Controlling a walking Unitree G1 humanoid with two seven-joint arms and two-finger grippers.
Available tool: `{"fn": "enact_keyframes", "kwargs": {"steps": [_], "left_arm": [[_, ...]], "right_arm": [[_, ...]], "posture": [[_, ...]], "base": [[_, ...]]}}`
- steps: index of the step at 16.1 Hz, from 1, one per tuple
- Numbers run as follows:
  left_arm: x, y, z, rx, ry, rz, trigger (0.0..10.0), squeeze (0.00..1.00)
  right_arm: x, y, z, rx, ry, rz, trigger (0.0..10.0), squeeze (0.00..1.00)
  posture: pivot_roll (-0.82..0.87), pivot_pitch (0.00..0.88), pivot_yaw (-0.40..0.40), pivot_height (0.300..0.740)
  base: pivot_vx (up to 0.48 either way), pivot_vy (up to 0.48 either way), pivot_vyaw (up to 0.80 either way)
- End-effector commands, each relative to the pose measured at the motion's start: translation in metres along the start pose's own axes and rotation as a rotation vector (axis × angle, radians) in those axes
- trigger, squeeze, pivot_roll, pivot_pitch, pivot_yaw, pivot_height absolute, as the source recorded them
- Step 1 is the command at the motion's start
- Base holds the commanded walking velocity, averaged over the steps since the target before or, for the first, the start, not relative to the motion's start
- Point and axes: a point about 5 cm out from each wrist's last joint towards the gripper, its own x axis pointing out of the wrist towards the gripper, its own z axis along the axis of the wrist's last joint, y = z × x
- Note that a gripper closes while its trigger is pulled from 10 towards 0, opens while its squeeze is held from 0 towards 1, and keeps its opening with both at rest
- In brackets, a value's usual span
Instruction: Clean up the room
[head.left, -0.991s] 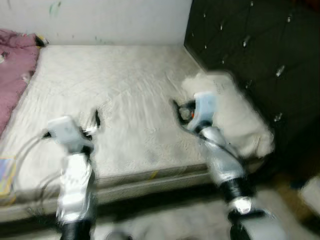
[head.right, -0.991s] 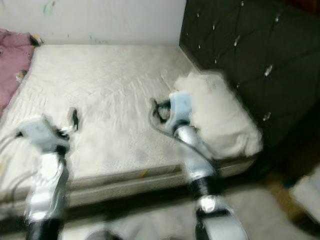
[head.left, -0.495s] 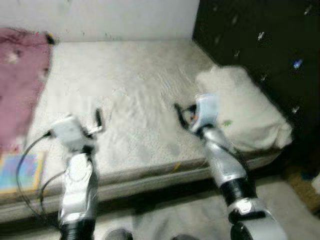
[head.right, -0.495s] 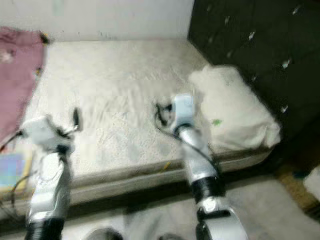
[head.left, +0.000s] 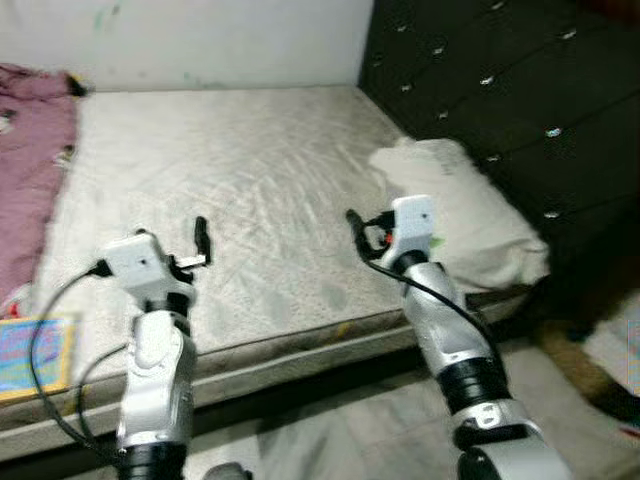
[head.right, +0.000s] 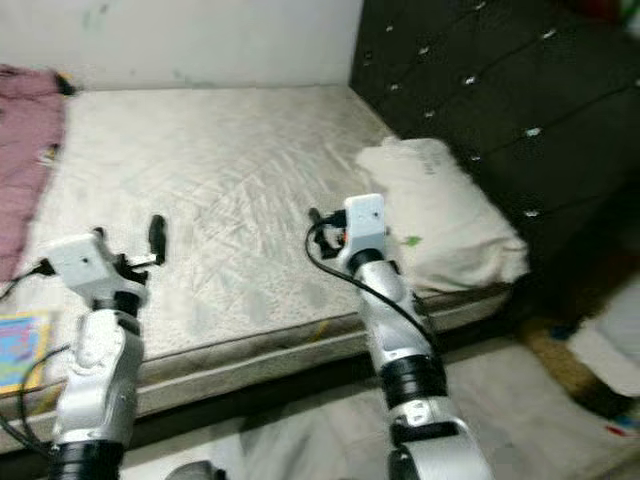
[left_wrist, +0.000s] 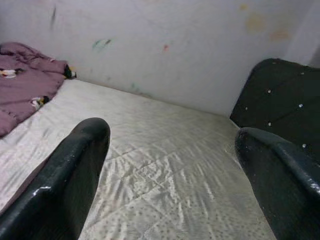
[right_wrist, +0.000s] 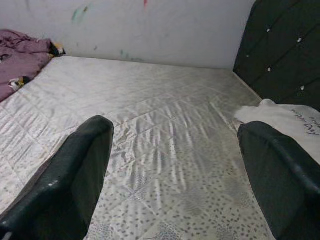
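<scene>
Fingers spread wide on both the left gripper (head.left: 200, 238) and right gripper (head.left: 356, 228), holding nothing, raised over the bed (head.left: 240, 180). View's swung vs 0.5 s ago; pillow (head.left: 460, 215) by headboard (head.left: 480, 90), pink blanket (head.left: 25, 170) at far end: nothing picked up yet.

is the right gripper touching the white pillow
Apart. The right wrist view shows the right gripper with jaws open over bare mattress, the pillow lying beyond it.

Black tufted headboard (head.left: 500, 90) beside white wall (head.left: 200, 40)
</scene>
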Motion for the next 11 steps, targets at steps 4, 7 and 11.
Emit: {"fn": "enact_keyframes", "kwargs": {"steps": [4, 7, 11], "left_arm": [[0.0000, -0.0063, 0.0017, -0.012, -0.008, -0.024, 10.0, 0.00], [0.0003, -0.0064, 0.0016, -0.010, -0.006, -0.024, 10.0, 0.00], [0.0020, -0.0060, 0.0011, -0.002, 0.001, -0.022, 10.0, 0.00]], "right_arm": [[0.0007, -0.0073, 0.0070, -0.021, -0.024, -0.011, 10.0, 0.00], [0.0010, -0.0072, 0.0070, -0.019, -0.022, -0.011, 10.0, 0.00], [0.0013, -0.0089, 0.0065, -0.020, -0.022, -0.020, 10.0, 0.00]], "posture": [[0.05, 0.000, -0.063, 0.740], [0.05, 0.000, -0.062, 0.740], [0.05, 0.000, -0.059, 0.740]], "base": [[0.273, 0.000, 0.00], [0.288, 0.000, 0.00], [0.213, 0.000, 0.00]]}}
